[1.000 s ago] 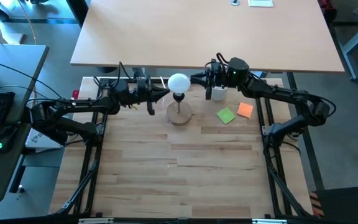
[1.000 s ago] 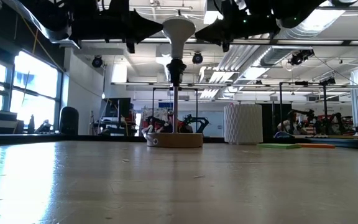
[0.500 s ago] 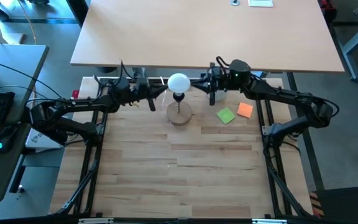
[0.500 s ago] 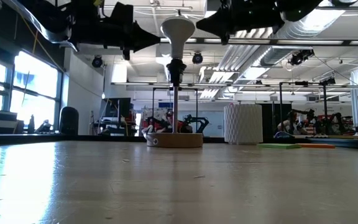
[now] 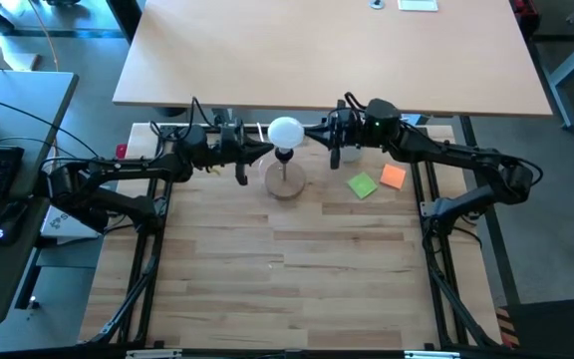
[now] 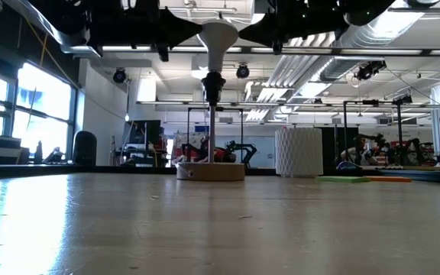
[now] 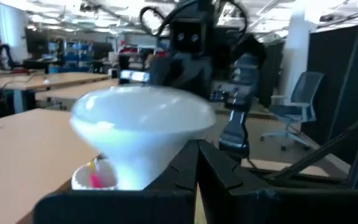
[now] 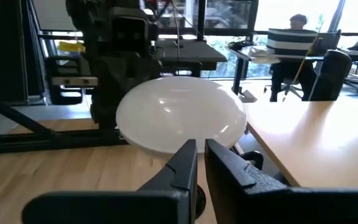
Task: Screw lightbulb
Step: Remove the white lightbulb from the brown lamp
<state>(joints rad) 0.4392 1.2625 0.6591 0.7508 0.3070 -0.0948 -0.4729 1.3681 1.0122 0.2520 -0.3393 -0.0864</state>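
No brand, label or written word can be read on any thing in these views.

The near part of the tabletop [image 5: 287,269] is bare wood. Toward the far edge, about at its middle, stands the wooden disc stand [image 5: 287,185], and its thin post carries a black socket [image 6: 213,82]. The lightbulb [image 5: 286,131] sits upright in this socket, with the globe on top and the narrow neck down.

The left gripper [image 5: 267,150] points at the bulb from the left side, and its fingers are pressed together with nothing between them. The right gripper [image 5: 312,129] points at the bulb from the right side; its fingers are nearly together, with only a thin slit, and they hold nothing. In the low view both tips come very near to the globe, one on each side. It is not clear whether they touch it.

Toward the far right corner lie a green note [image 5: 363,184] and an orange note [image 5: 393,177], just beside each other. A white perforated cup [image 6: 297,151] stands near the far edge, behind the right gripper.

Compared with half a second ago, the left gripper has come back closer to the bulb, and the stand has moved a little to the left in the low view. The right gripper is at nearly the same place.
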